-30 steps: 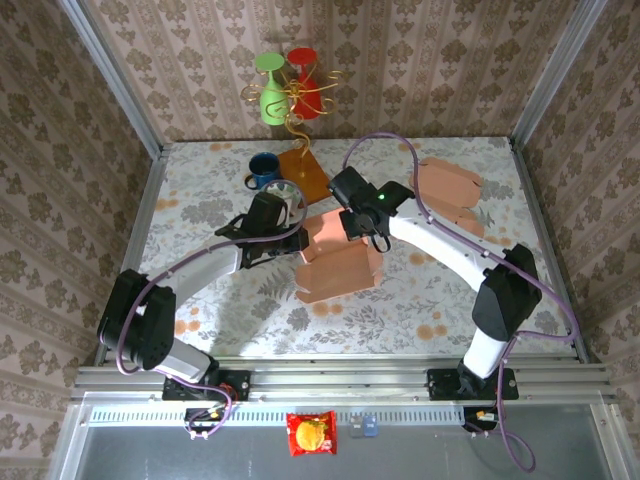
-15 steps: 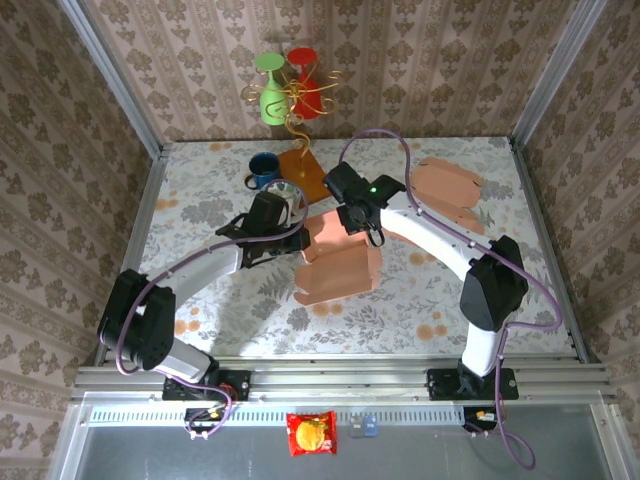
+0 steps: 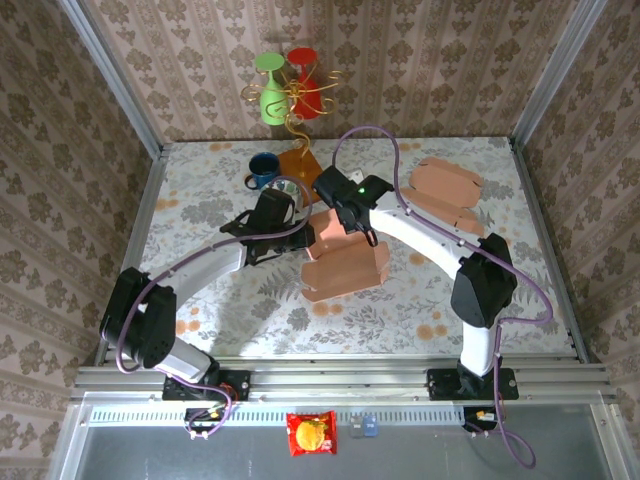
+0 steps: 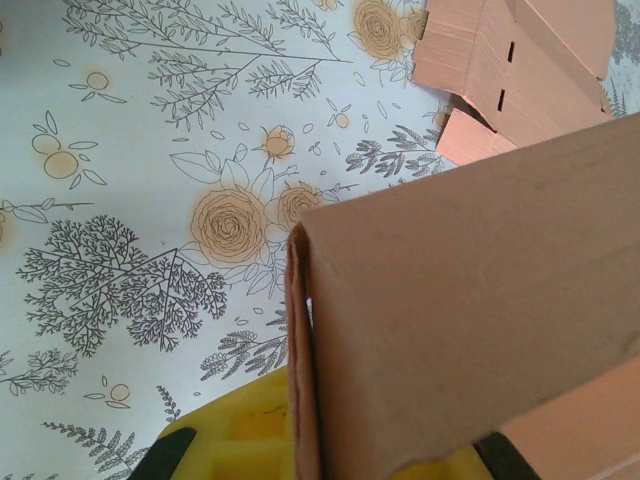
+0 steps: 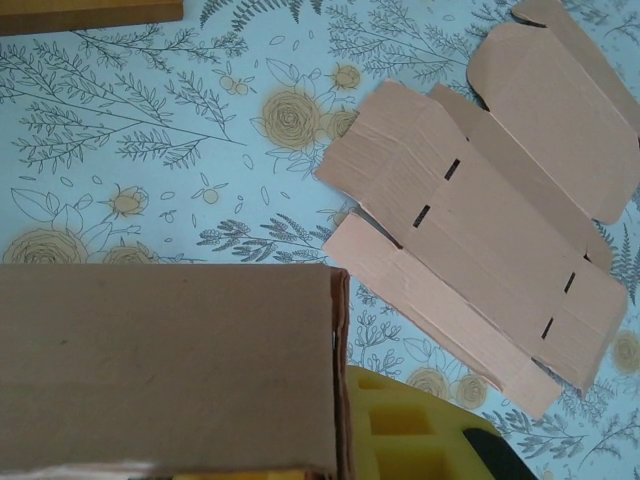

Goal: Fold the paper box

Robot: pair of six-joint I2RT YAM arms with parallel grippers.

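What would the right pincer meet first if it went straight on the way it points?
The paper box panel clamped in the right pincer; past it, probably the floral table, though depth is unclear.

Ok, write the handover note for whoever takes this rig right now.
Left gripper: shut on a panel of the box.
Right gripper: shut on the box's far panel.
The box sits mid-table, between the arms, partly folded. Spare flat sheets lie at the far right.
Done: the sides look raised.
Left: close the flaps and finish the shape.
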